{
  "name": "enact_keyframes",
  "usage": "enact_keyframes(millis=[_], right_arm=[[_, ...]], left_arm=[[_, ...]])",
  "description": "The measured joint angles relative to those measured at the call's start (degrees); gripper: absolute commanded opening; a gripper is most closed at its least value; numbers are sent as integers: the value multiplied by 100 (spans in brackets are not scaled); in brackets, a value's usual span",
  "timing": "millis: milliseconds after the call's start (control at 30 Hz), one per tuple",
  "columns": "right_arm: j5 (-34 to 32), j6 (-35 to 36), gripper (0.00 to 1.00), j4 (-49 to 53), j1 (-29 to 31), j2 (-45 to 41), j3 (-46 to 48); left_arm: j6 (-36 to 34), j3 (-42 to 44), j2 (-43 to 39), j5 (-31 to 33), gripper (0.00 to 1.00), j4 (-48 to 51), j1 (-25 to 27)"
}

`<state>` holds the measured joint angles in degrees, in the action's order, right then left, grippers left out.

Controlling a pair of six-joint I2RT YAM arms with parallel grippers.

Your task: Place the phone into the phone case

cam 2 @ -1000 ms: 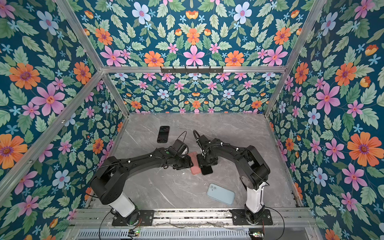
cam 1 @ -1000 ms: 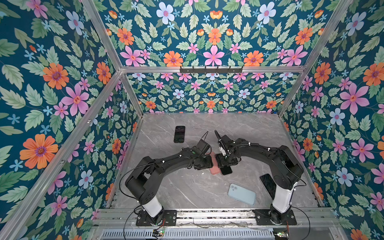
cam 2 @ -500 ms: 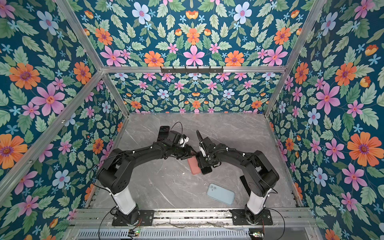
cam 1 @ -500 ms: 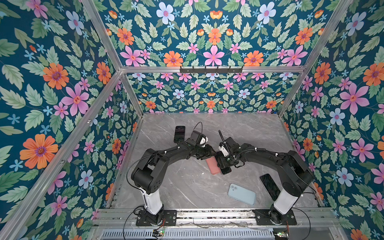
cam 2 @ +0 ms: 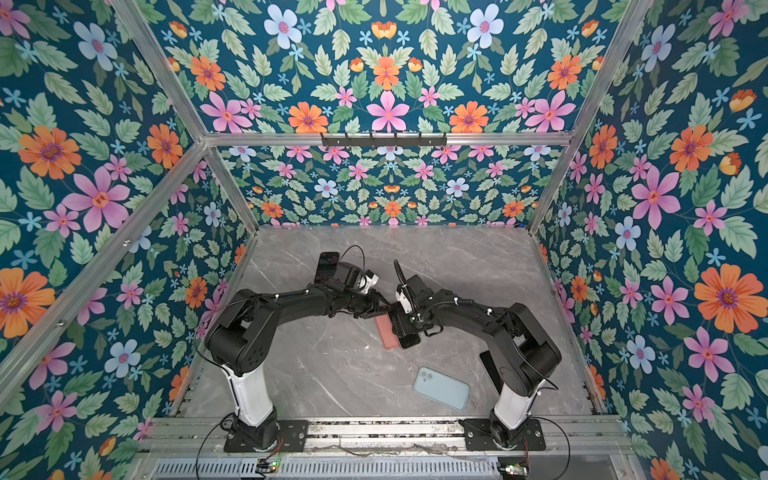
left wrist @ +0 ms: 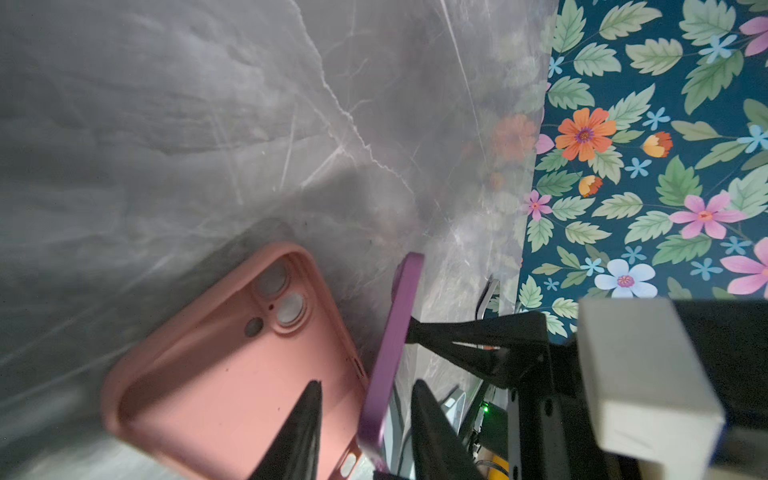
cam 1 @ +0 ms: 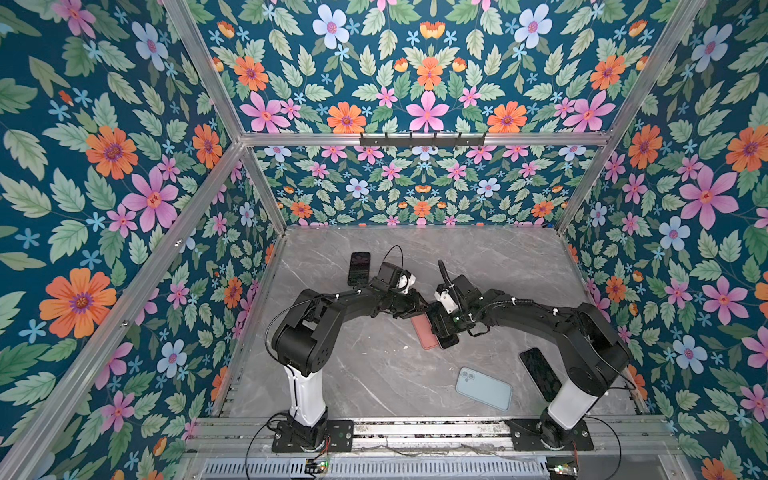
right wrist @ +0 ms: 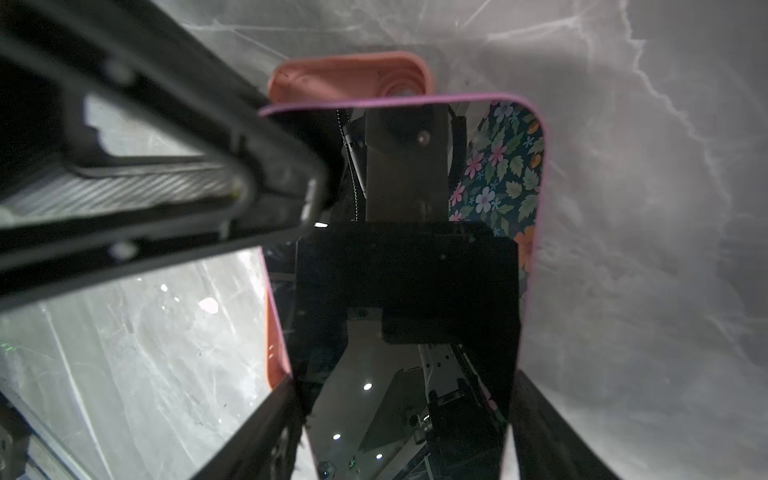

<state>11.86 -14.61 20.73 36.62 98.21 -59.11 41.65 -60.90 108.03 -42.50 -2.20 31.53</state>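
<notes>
- Pink phone case [left wrist: 232,374] lies open side up; purple phone [right wrist: 407,270] leans on its wall, not inside yet.
- Right gripper [right wrist: 403,378] clamps the phone across its width.
- Left gripper [left wrist: 366,384] has narrowed; its jaws straddle the phone's edge without pinching, probably steadying it.
- No readable brand or writing.

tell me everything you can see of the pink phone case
The pink case looks soft and matte, with rounded corners, a raised rim and round camera holes at one end. It lies open side up near the middle of the grey table. A purple phone stands on edge along its long side.
</notes>
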Motion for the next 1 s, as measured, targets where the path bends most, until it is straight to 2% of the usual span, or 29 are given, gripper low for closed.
enact_keyframes(millis=[167,400,633,733,900,1000], right_arm=[[13,11,49,-39,2,-44,2],[57,24,52,-42,2,-50,52],[98,11,77,129,0,-184,57],[63,-37,82,240,2,-476,81],[-15,-656,83,321,4,-1167,168],[-33,-1403,80,354,7,-1705,363]], left_arm=[[39,55,11,-103,24,-251,-2],[118,166,26,-223,16,-457,2],[339,422,-20,-415,10,-944,-2],[538,588,-35,-407,6,-1257,9],[1036,800,-42,-448,0,-1735,4],[1388,925,-103,-348,0,-2114,11]])
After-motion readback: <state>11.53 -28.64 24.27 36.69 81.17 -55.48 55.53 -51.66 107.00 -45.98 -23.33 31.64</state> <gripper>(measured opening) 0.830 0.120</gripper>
